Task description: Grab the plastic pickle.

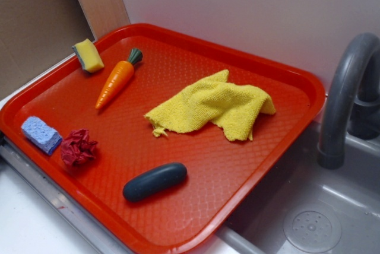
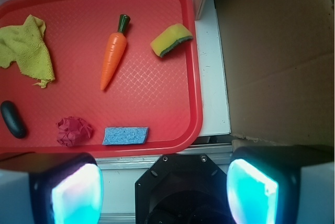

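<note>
Red tray holds pickle near crumpled red wad, unobstructed.

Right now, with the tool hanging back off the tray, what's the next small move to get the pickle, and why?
Probably swing the tool across toward the plastic pickle. In the wrist view the tool is open and sits past the tray's edge, while the pickle lies at the frame's far left, beyond the red crumpled wad and blue sponge. It is nowhere near between the fingers yet.

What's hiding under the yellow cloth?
The yellow cloth lies crumpled on the red tray, and only tray shows around its edges. Whatever is beneath stays covered, so nobody can tell from here.
</note>
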You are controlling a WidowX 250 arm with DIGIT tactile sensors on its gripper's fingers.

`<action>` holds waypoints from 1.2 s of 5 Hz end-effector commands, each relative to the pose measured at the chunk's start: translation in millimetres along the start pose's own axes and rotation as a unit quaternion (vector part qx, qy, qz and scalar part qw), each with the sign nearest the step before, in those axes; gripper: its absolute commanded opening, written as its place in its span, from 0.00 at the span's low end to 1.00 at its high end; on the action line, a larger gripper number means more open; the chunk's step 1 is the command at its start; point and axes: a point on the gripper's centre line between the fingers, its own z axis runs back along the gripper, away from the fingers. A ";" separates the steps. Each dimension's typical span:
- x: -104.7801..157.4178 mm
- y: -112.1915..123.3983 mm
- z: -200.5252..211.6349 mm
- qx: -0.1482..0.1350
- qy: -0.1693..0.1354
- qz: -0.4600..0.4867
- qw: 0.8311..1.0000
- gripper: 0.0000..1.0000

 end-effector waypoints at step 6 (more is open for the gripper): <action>-9.4 -212.0 -48.2 -0.081 -0.014 -0.291 0.953 1.00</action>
